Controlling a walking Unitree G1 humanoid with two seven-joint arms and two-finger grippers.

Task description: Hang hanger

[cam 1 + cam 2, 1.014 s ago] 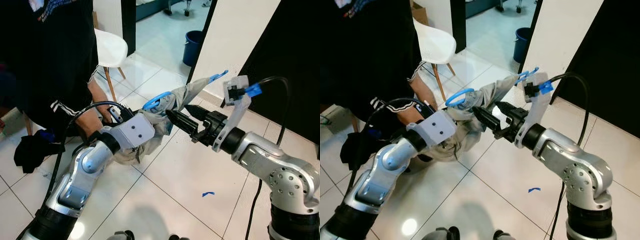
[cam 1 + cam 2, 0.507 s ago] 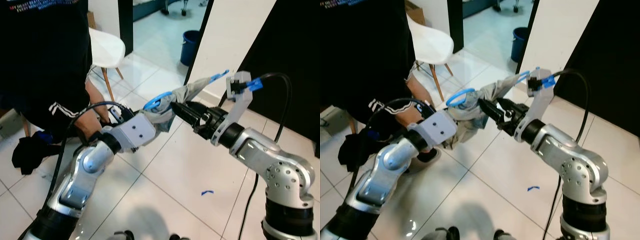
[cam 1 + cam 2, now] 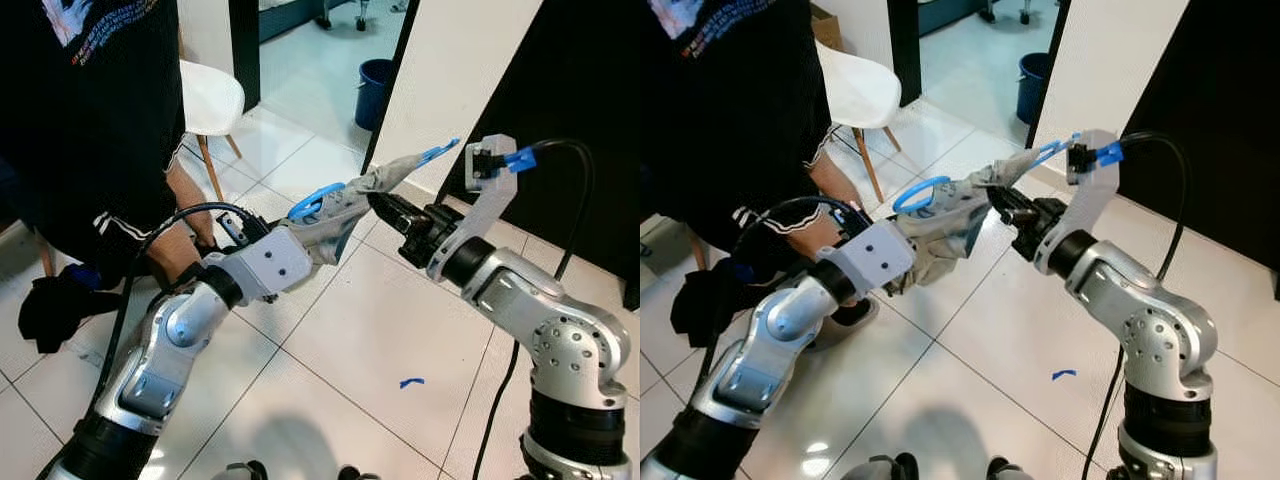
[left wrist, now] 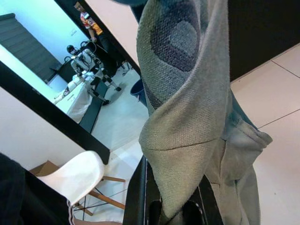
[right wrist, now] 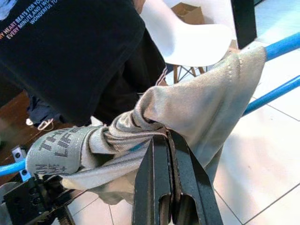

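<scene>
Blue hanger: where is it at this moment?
The blue hanger sits mid-frame in the eye views inside a grey garment, held above the tiled floor between the left gripper and right gripper.

Two silver arms, black cables, long black tool fingers [image 5: 157, 187], blue connector clip [image 3: 507, 159]

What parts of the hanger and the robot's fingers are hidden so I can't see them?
- Blue hanger: its middle is wrapped in the grey garment in both eye views; just the hook loop and one tip stick out.
- Left gripper: in the left wrist view the cloth drapes over its fingers, hiding the tips.
- Right gripper: in the right wrist view its tips are buried in cloth folds.
- The person is cut off by the top edge.
</scene>
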